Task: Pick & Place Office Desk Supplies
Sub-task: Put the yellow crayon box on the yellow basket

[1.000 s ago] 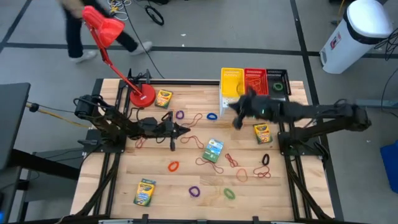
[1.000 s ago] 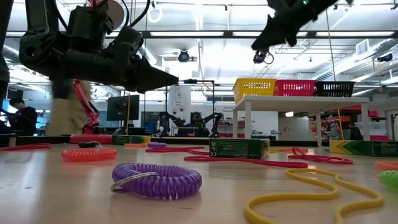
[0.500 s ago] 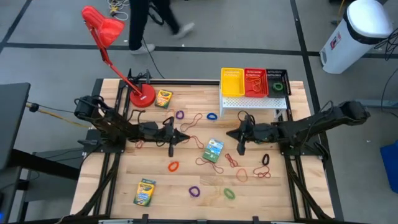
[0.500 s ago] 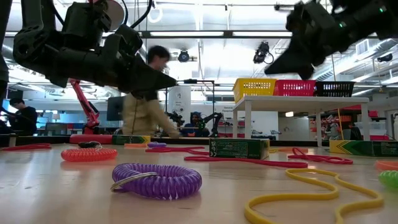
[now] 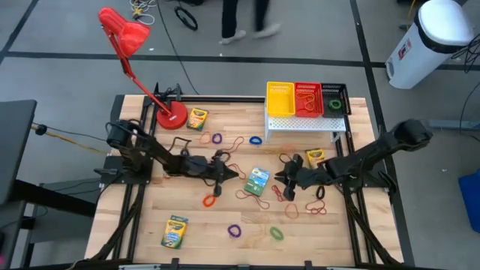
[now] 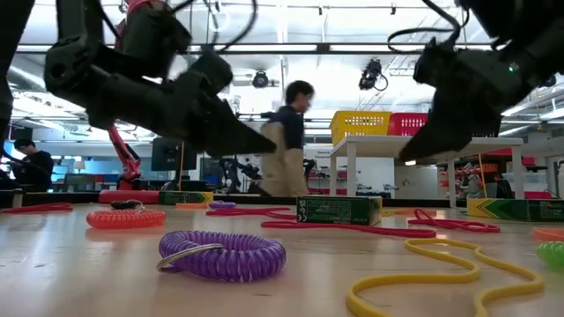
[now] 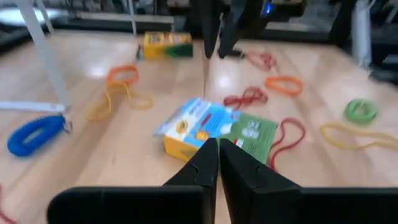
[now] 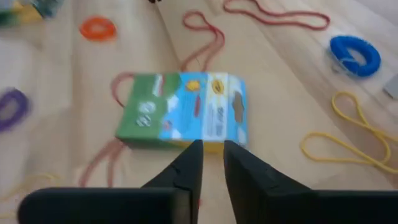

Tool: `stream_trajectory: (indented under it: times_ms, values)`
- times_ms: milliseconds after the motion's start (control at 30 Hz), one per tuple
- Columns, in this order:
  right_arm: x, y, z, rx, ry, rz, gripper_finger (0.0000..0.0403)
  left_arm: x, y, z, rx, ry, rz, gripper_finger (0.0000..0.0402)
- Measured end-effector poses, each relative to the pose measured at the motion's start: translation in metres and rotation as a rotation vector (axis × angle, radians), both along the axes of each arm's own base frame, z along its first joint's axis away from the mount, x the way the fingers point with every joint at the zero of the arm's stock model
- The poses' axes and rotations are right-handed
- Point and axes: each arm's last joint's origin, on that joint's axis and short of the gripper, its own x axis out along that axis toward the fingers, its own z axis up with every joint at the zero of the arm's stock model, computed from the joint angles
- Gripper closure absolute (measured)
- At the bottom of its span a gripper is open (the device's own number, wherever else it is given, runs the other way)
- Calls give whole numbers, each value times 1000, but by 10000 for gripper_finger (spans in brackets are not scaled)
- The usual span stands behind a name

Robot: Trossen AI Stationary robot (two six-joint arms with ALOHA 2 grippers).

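**Both Grippers Converge on the Central Crayon Box**

Change since the earlier frames: the right gripper (image 5: 279, 178) has come down from above the mesh baskets (image 5: 307, 97) to a little above the table and now points at the central crayon box (image 5: 258, 180) from the right. The left gripper (image 5: 234, 175) has advanced rightward and faces the same box from the left. A person (image 6: 286, 141) has walked across the room behind the table.

Finger state: in the left wrist view the left gripper's fingers (image 7: 200, 167) stand with only a thin slit between them and hold nothing. In the right wrist view the right gripper's fingers (image 8: 186, 165) stand narrowly apart, a slim gap showing, and hold nothing.

Task item: the central crayon box lies flat near the table's middle, between the two grippers. Its face is green at one end and blue at the other, with a yellow edge. Red rubber-band loops (image 5: 280, 194) lie beside it.

View differences: the high view shows three further crayon boxes, one near the red lamp base (image 5: 172, 117), one by the white riser (image 5: 305, 125), and one at the front left. The low view shows a purple coiled band (image 6: 221, 254) in the foreground.
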Motion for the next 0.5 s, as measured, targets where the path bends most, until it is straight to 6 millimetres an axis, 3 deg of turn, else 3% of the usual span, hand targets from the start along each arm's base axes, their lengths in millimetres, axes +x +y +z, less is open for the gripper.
stream_trajectory:
  times_ms: [300, 500]
  values:
    - [5, 0, -26, -100, 114, 3, 282, 21, -12, -2, 36, 124, 44, 320]
    - [11, -7, -42, -354, 185, 47, 274, 24, -14, -3, 50, 169, 63, 298]
